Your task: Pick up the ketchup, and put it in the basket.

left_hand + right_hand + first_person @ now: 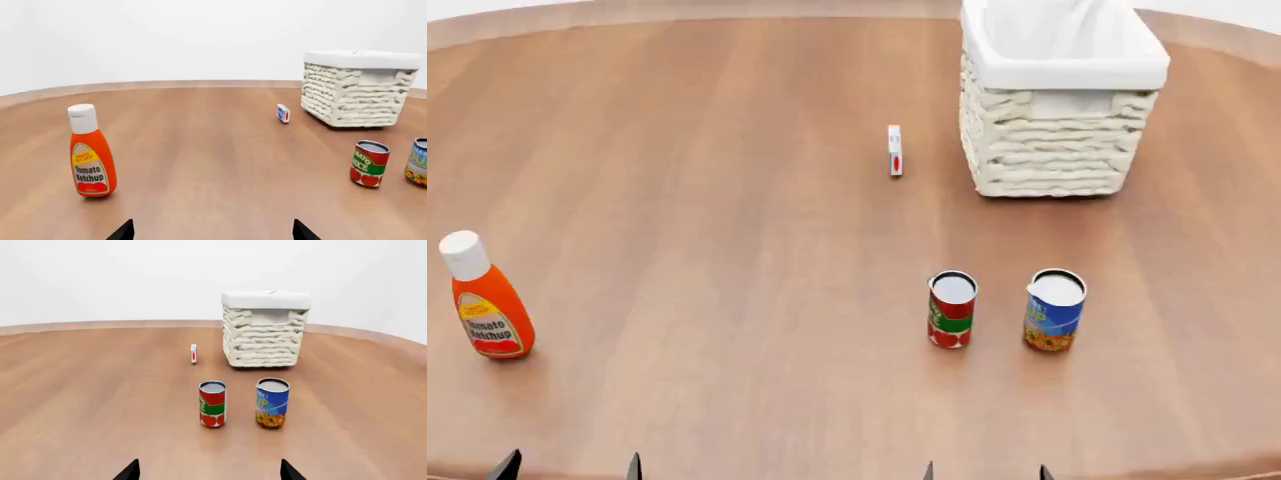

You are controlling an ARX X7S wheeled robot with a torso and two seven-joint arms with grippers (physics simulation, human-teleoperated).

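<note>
Ketchup (485, 300) stands upright on the table, cap up, ahead and just left of my left gripper (567, 467), jaws wide, empty. Right gripper (985, 470), also wide, is well apart. Basket (1054, 100) far right.

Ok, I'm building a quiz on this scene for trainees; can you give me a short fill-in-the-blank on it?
1. The ketchup stands upright with a ____ cap.
2. The basket is lined with white ____.
3. Between the red-and-green can and the basket-side table edge stands a ____ can.
4. The left tool is open and holds ____.

Missing words: white; cloth; blue; nothing
</note>
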